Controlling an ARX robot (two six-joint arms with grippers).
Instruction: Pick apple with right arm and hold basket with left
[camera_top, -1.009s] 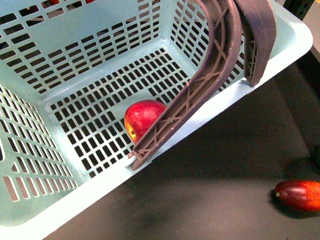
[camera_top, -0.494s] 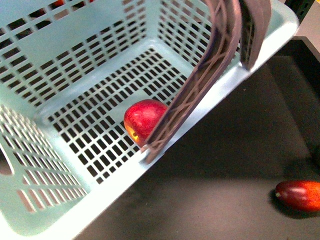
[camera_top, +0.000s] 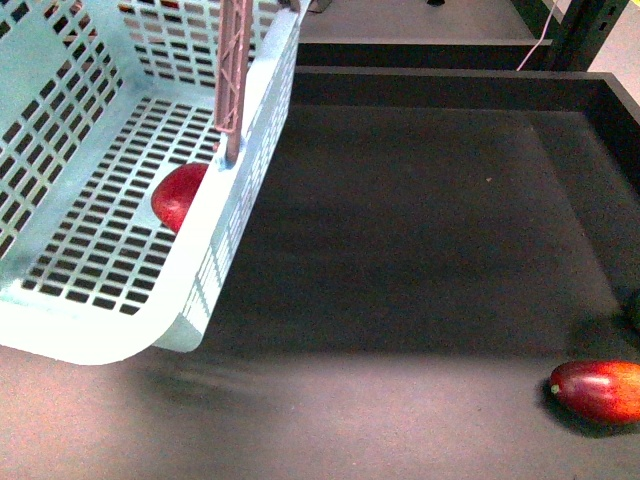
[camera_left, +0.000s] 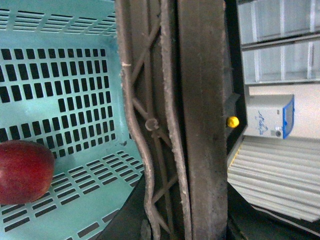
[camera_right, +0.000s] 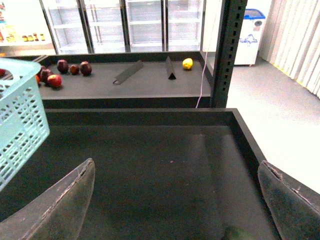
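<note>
The light turquoise basket (camera_top: 245, 190) hangs tilted at the left of the front view, one corner low over the dark table. The red apple (camera_top: 178, 196) lies on its slotted floor against the near wall, and it also shows in the left wrist view (camera_left: 24, 171). My left gripper (camera_left: 178, 225) is shut on the basket's brown-purple handle (camera_left: 200, 120); its fingers are mostly hidden behind the handle. My right gripper (camera_right: 175, 210) is open above bare table, to the right of the basket (camera_right: 20, 117), with nothing between its fingers.
An elongated dark-red fruit (camera_top: 598, 390) lies at the table's front right. The dark table has raised walls at the back and right (camera_top: 450, 85). Beyond it stands a black post (camera_right: 227, 50) and a shelf with several fruits (camera_right: 62, 67).
The basket has swung far to the left and turned, carrying the apple with it and uncovering most of the table. The elongated fruit has not moved.
</note>
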